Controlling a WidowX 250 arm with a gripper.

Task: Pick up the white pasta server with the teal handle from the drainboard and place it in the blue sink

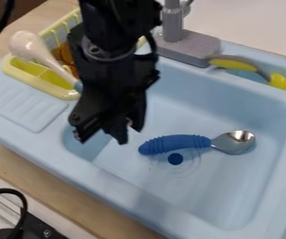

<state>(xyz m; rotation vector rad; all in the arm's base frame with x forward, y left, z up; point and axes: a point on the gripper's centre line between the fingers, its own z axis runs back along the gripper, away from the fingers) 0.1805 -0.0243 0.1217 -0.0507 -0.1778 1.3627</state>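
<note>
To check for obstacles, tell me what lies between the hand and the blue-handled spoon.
Nothing: in the camera view, only bare light-blue floor of the sink shows between the hand and the spoon.

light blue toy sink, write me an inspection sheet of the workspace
surface: light blue plastic sink on a wooden counter
job's things: metal spoon with ridged blue handle, lying in basin beside drain hole
clutter: yellow dish rack with white-handled utensil, yellow and grey utensil behind basin
gripper: black gripper over basin, near handle end
cables: black cable lower left, another upper left
surroundings: grey faucet at sink's back
</note>
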